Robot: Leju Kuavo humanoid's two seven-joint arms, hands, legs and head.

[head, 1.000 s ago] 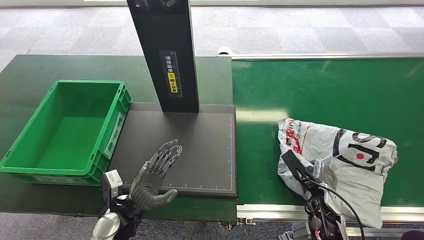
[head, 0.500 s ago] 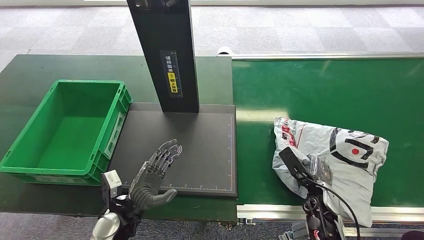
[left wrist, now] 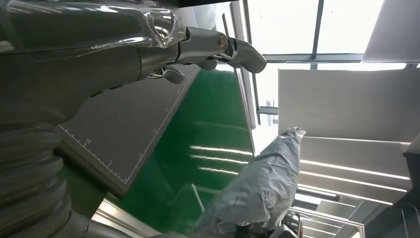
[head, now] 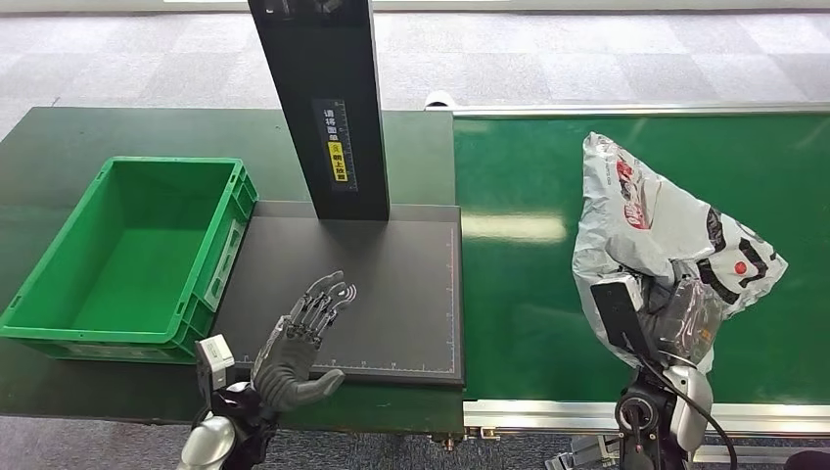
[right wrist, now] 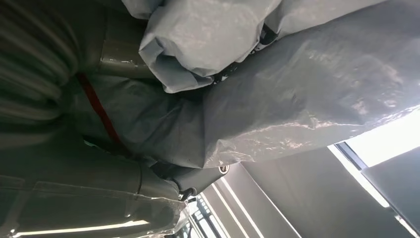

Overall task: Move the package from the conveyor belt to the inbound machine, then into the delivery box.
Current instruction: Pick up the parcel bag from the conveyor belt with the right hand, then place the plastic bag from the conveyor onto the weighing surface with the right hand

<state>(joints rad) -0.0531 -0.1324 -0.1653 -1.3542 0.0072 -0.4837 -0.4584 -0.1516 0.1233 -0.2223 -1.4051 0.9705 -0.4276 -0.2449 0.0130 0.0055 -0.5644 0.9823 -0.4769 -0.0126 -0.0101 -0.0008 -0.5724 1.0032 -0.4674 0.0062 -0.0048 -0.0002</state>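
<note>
Grey carpet tile floor behind, dark green table on the left carrying the green delivery box and the inbound machine's black scan plate with its black post. Green conveyor belt on the right.

I have the grey poly-mailer package gripped in the right hand, fingers closed around bunched film at its lower end, bag standing up above the belt with the free end pointing away from me. In the right wrist view the film wraps the hand, so I can't tell how much of the fingers are really on it.

Left hand holds nothing, fingers apart and extended, hovering over the near-left corner of the plate.

Step in hand, as I judge it: carry across to the plate. Keep the grip tight, since slick film may slide. Clear the belt's edge rail, steer wide of the post, lay it flat mid-plate. I'd pull the left hand aside first, it's in the drop zone.
</note>
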